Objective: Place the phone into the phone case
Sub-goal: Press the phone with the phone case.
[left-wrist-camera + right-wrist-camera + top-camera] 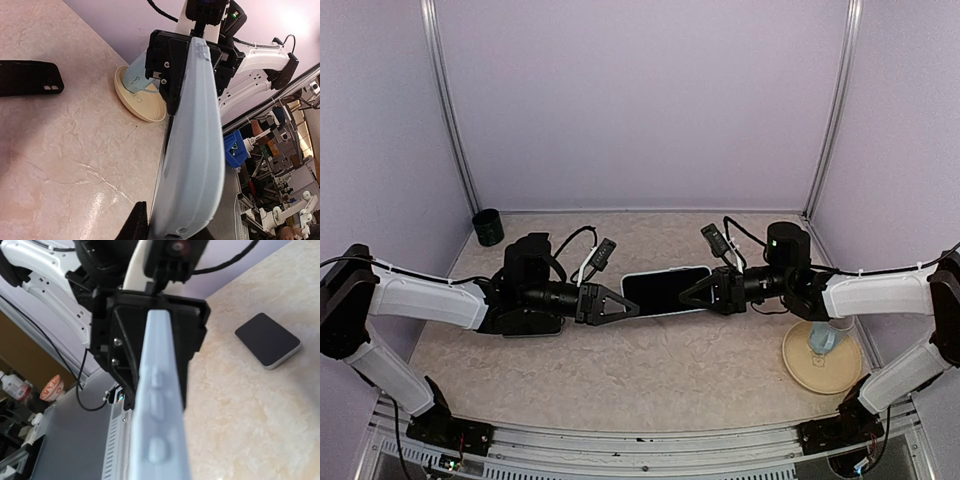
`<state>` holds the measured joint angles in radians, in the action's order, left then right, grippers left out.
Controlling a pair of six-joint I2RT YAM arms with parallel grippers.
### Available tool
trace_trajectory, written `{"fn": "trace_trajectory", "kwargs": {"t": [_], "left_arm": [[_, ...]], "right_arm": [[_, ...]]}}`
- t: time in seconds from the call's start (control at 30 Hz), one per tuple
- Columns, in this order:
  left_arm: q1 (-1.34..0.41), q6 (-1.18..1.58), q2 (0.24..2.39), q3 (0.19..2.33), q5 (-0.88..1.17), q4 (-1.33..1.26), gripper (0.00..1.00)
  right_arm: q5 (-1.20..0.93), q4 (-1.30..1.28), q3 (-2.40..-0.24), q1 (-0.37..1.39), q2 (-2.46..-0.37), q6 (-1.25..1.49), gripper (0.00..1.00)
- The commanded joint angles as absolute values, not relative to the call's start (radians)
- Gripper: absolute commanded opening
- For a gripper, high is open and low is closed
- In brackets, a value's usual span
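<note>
Left arm and right arm stretched low toward each other, left tool closing on the left end of the light blue phone case, right tool clenched on its right end, case held level between them above the middle of the table, dark face up.

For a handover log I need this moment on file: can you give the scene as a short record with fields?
held item: light blue phone case, spanning the gap between the arms
left end effector: closing on the case's left end
right end effector: closed on its right end
phone inside held case: yes
lying on table: dark phone; black phone case
right side: plate carrying pale blue cup
back left corner: black cup
</note>
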<state>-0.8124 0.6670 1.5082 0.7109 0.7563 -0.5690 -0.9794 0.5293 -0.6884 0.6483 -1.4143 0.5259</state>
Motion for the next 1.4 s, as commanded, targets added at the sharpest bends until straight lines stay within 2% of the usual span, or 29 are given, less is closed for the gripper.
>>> {"fn": "trace_trajectory", "kwargs": {"t": [0.0, 0.2, 0.4, 0.43, 0.53, 0.63, 0.73, 0.87, 0.97, 1.1, 1.13, 1.37], "left_arm": [[-0.821, 0.659, 1.504, 0.709, 0.785, -0.627, 0.15], [-0.821, 0.668, 1.503, 0.707, 0.769, -0.623, 0.01], [-0.819, 0.663, 1.508, 0.717, 0.729, -0.567, 0.00], [-0.818, 0.660, 1.508, 0.716, 0.730, -0.566, 0.08], [-0.819, 0.649, 1.499, 0.705, 0.746, -0.575, 0.19], [-0.818, 0.649, 1.467, 0.674, 0.778, -0.628, 0.20], [-0.816, 0.663, 1.425, 0.641, 0.800, -0.705, 0.15], [-0.809, 0.663, 1.385, 0.633, 0.803, -0.712, 0.16], [-0.798, 0.663, 1.379, 0.631, 0.786, -0.699, 0.26], [-0.787, 0.667, 1.387, 0.631, 0.748, -0.681, 0.54], [-0.786, 0.663, 1.390, 0.636, 0.729, -0.664, 0.59], [-0.786, 0.639, 1.455, 0.700, 0.642, -0.561, 0.65]], "right_arm": [[-0.965, 0.591, -0.687, 0.640, -1.422, 0.529, 0.00], [-0.952, 0.571, -0.684, 0.641, -1.421, 0.509, 0.00], [-0.865, 0.467, -0.688, 0.641, -1.392, 0.420, 0.00], [-0.861, 0.456, -0.686, 0.641, -1.386, 0.415, 0.00], [-0.902, 0.501, -0.667, 0.634, -1.369, 0.440, 0.00], [-0.948, 0.570, -0.641, 0.618, -1.351, 0.487, 0.00], [-0.975, 0.592, -0.632, 0.603, -1.341, 0.506, 0.00], [-0.988, 0.592, -0.633, 0.595, -1.339, 0.509, 0.00], [-0.998, 0.598, -0.634, 0.595, -1.346, 0.516, 0.00], [-1.007, 0.613, -0.632, 0.595, -1.358, 0.530, 0.00], [-1.009, 0.615, -0.632, 0.595, -1.360, 0.533, 0.00], [-1.021, 0.639, -0.629, 0.601, -1.365, 0.548, 0.00]]}}
